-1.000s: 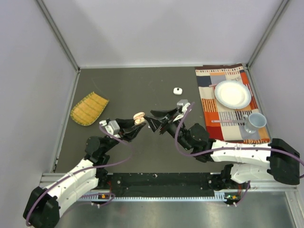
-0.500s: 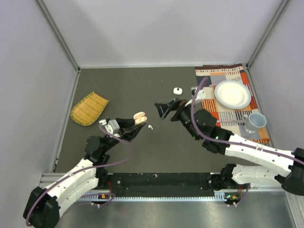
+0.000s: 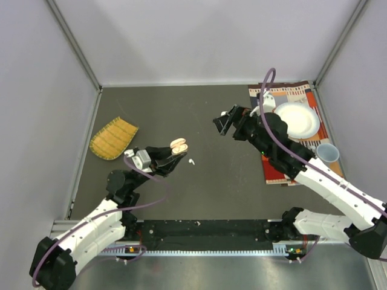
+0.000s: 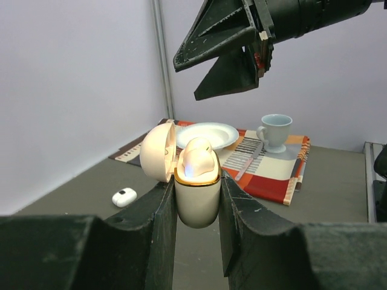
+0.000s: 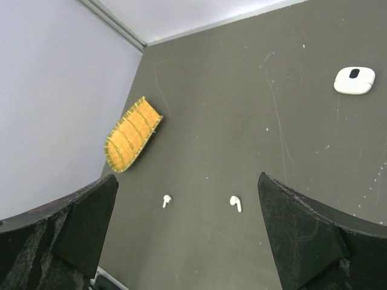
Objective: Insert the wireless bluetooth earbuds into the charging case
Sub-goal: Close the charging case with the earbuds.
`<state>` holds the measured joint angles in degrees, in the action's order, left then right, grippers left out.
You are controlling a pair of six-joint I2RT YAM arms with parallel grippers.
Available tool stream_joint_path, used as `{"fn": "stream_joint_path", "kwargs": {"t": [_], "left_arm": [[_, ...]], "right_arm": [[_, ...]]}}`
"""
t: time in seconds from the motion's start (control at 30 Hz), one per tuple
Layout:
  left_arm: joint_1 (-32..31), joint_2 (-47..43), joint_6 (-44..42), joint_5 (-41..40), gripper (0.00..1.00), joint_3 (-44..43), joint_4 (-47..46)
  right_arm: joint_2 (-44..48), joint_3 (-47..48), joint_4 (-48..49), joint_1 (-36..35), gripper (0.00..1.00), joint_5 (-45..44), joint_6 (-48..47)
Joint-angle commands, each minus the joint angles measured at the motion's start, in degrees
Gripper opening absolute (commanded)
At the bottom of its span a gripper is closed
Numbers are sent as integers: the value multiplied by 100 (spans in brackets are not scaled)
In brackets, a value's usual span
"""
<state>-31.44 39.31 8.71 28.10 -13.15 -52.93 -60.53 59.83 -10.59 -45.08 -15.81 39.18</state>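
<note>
My left gripper [image 4: 198,196] is shut on an open peach-pink charging case [image 4: 196,202], held upright above the table; it also shows in the top view [image 3: 178,145]. A peach earbud top [image 4: 199,154] sits inside it, lid [image 4: 158,151] swung left. Two white earbuds [image 5: 166,200] [image 5: 236,203] lie loose on the dark table; one shows in the top view [image 3: 191,162], right of my left gripper [image 3: 176,154]. My right gripper [image 3: 222,124] is open and empty, raised well above the table, its jaws wide [image 5: 187,181]. It hangs over the case in the left wrist view [image 4: 187,81].
A white closed case [image 5: 354,80] lies at the back [image 4: 124,197]. A yellow woven mat [image 3: 113,138] is at the left. A striped cloth [image 3: 302,95] at the right holds a white plate [image 3: 296,119], a cup [image 3: 327,154] and cutlery. Grey walls enclose the table.
My right gripper has pulled away from the peach case, moving back-right. A white earbud now lies on the table beside the left gripper. The left gripper has stayed put.
</note>
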Motion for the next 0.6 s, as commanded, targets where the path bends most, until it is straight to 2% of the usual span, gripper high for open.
{"fn": "stream_joint_path", "kwargs": {"t": [0.0,0.1,0.27,0.37,0.4,0.47,0.5,0.57], "left_arm": [[-11,155,-282,91,0,-442,-429],[-11,217,-282,266,0,-426,-735],[-11,183,218,845,0,-233,-1491],[-11,77,412,891,0,-153,-1563],[-11,51,430,890,0,-144,-1563],[-11,-28,439,864,0,-118,-1563],[-11,-20,430,803,0,-118,-1528],[-11,-20,386,803,0,-153,-1467]], "right_arm": [[-186,879,-592,166,99,-33,178],[-441,1477,-1479,166,99,-395,326],[-407,1532,-1552,166,99,289,423],[434,1007,-1570,166,99,-754,2386],[1116,160,-1212,175,99,-1044,3350],[1901,-1055,932,193,99,-671,2277],[2148,-1897,2754,193,99,-425,1591],[2528,-2072,2896,193,99,-449,1505]]}}
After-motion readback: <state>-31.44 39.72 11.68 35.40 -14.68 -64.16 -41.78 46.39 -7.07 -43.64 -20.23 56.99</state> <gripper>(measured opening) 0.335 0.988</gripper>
